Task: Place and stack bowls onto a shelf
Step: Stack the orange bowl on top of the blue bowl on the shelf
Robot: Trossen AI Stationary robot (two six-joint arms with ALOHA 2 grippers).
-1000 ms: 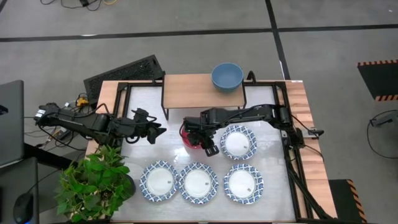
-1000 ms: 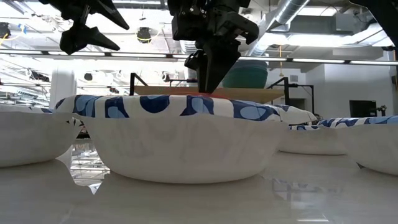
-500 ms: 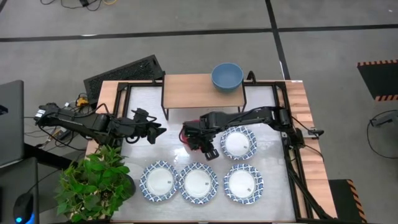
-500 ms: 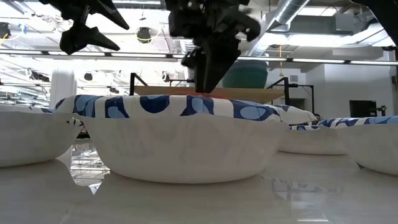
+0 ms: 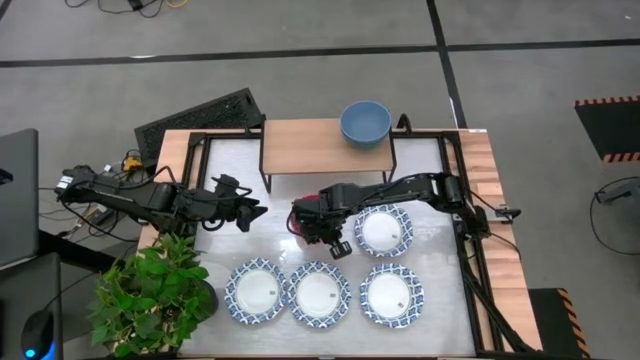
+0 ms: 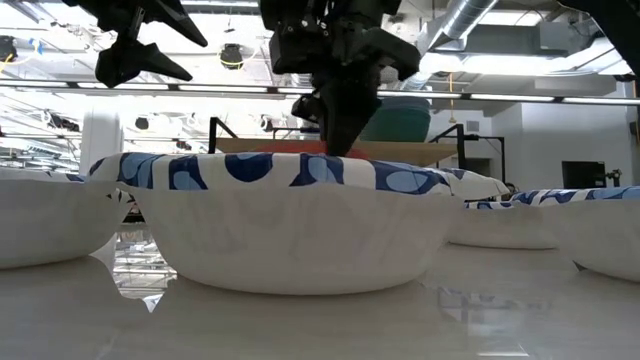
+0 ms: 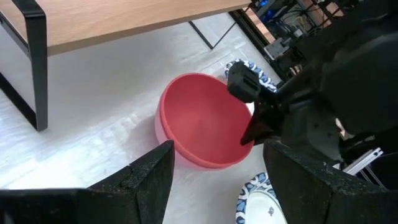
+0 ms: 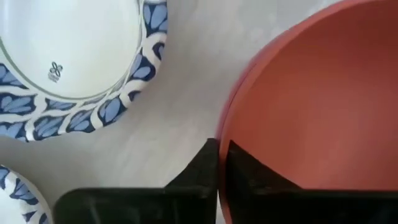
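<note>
The red-pink bowl point(image 5: 299, 216) is in front of the shelf point(image 5: 310, 147), largely covered from above by my right gripper point(image 5: 322, 228). That gripper is shut on the bowl's rim. The blue bowl point(image 5: 365, 123) stands on the shelf's right end. Several blue-patterned bowls rest on the white table: one point(image 5: 383, 229) just right of the red bowl and three point(image 5: 319, 293) in a row near the front edge. My left gripper point(image 5: 250, 212) hovers open to the left of the red bowl point(image 7: 199, 118), touching nothing. My right gripper pinches the red bowl's rim point(image 8: 225, 140) on the side facing the patterned bowl. One finger point(image 8: 208, 163) is outside the wall and the other point(image 8: 252, 169) inside the hollow. The fingers come from above, pointing down. I cannot tell whether the bowl's base is on the table.
A potted green plant point(image 5: 150, 290) stands at the table's front left corner. Black frame rails point(image 5: 465, 240) run along the table's sides. A dark keyboard-like panel point(image 5: 200, 115) lies off the far left corner.
My right gripper has shifted slightly down and toward the table's front over the red bowl and has shut on its rim. The bowls are where they were.
</note>
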